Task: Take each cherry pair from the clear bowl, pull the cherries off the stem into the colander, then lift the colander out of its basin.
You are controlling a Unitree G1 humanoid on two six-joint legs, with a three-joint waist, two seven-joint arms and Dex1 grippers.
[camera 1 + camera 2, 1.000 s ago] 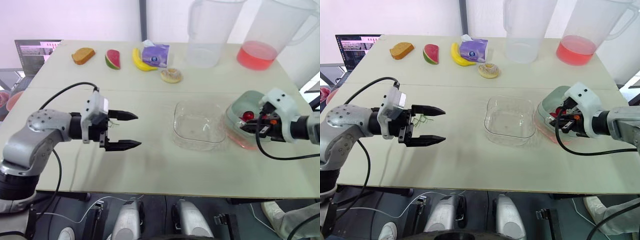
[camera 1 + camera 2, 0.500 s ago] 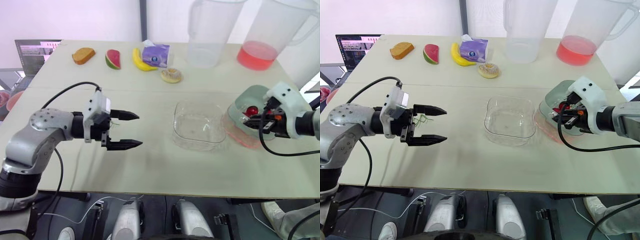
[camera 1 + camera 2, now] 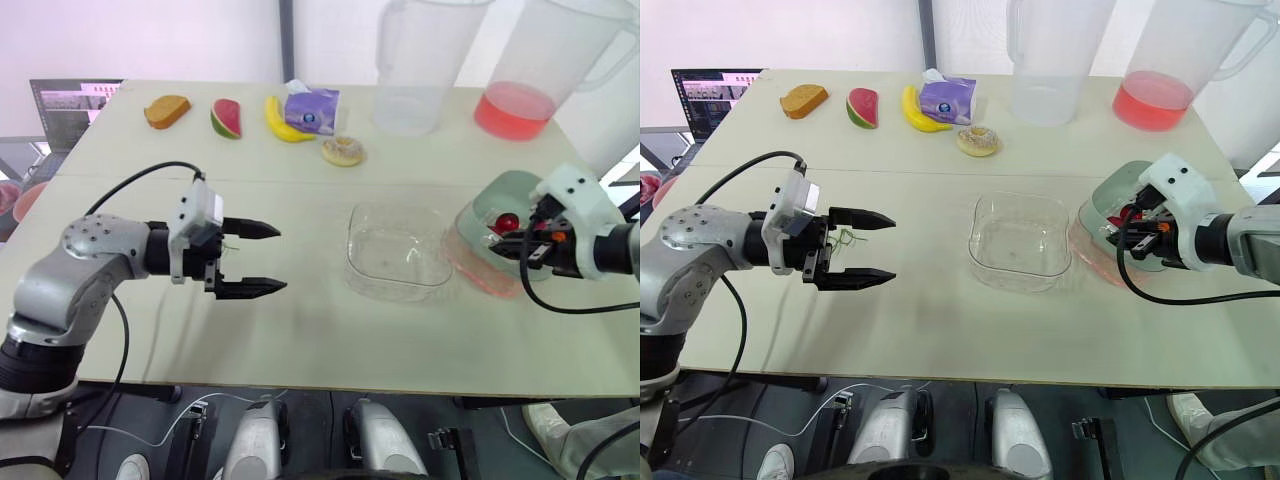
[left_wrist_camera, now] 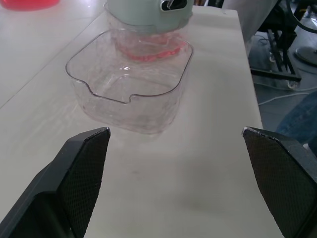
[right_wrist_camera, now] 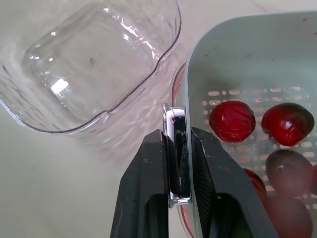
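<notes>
— Jaws of the right gripper (image 5: 177, 135) are clamping the colander (image 3: 495, 192) rim; the left gripper (image 3: 280, 258) is hanging spread wide.
— Clear bowl (image 3: 395, 283) is sitting empty, and the colander is already lifted up, out of the basin (image 3: 470, 272).

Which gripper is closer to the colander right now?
Right. The right gripper is shut on the rim of the colander, beside the clear bowl; the left gripper hangs open over the table, on the far side of that bowl.

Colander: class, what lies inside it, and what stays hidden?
Red cherries, at least four, lie on the slotted floor of the colander. The right tool, clamped on its rim, covers part of the inside, hiding the full count.
</notes>
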